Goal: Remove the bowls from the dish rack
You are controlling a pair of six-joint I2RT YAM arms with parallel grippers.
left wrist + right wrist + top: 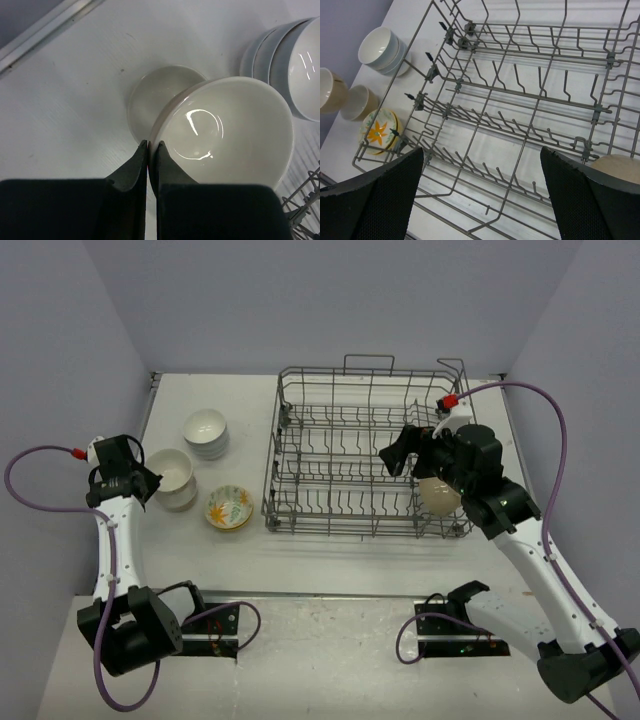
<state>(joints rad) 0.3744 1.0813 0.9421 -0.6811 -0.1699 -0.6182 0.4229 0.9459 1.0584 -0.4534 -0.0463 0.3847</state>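
While unloaded bowls are being grouped by kind on the table (250, 560) to the left of the rack (340, 530), the left gripper (150, 145) holds a tan bowl (225, 130) by its rim. Its fingers are pinched together on the near edge, and the bowl hangs right over a second tan bowl (150, 97) that sits on the table. The held one is upright and a little offset, so I judge it is about to be nested into its match. Beside them stand the stacked white bowls (205, 430) and, nearer the rack, the flowered bowls (229, 507), each pile of one pattern. The right gripper (481, 150) hangs over the rack with its fingers spread wide and nothing between them, pointed mostly sideways, to the left across the tines. One last tan bowl (619, 166) lies in the rack's near right corner, just beside the right finger rather than between the two, so the gripper would need to shift toward it and take the rim. No other bowl shows in the rack.
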